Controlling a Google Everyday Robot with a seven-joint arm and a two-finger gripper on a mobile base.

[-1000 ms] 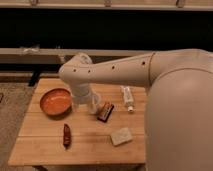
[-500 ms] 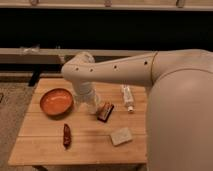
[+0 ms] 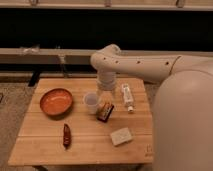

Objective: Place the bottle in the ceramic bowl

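Observation:
The bottle (image 3: 127,96) lies on its side on the right part of the wooden table (image 3: 85,147), white cap toward the front. The ceramic bowl (image 3: 56,101), orange-red inside with a darker rim, stands empty at the table's left. My gripper (image 3: 106,99) hangs below the white arm (image 3: 130,64) at the middle of the table. It sits between a white cup and the bottle, just above a small dark object. It is left of the bottle and apart from it.
A short white cup (image 3: 91,101) stands just left of the gripper. A small dark and orange object (image 3: 105,111) lies under it. A red chili (image 3: 66,135) lies front left, a flat beige block (image 3: 121,135) front right. My own body (image 3: 185,125) fills the right side.
The arm has swung to the right, from over the bowl's side toward the table's middle. The white cup now shows beside it. The bottle and bowl have not moved.

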